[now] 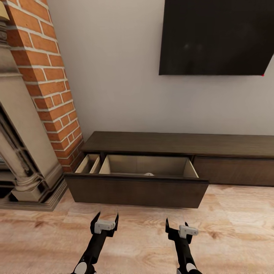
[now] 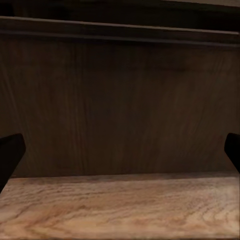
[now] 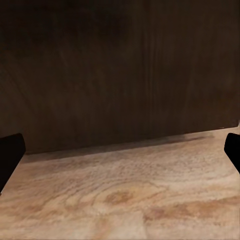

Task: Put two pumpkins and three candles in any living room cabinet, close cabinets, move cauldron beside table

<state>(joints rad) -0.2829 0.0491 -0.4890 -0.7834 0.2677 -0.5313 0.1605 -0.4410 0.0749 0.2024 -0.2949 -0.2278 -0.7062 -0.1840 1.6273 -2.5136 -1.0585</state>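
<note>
The cabinet (image 1: 179, 146) stands on the wood floor (image 1: 228, 228) against the pale wall, its left end beside the brick fireplace column (image 1: 49, 76). Its left drawer (image 1: 137, 190) is pulled out, showing a pale wood interior; a small pale rounded thing (image 1: 149, 174) peeks just above the drawer's front edge near the middle, too hidden to identify. The drawer front to the right is flush and shut. A dark screen (image 1: 217, 36) hangs on the wall above. The left gripper (image 1: 105, 220) and the right gripper (image 1: 177, 225) hover low over the floor just before the drawer front, both with fingers spread apart and holding nothing. Both wrist views face the dark drawer front (image 2: 120, 105).
</note>
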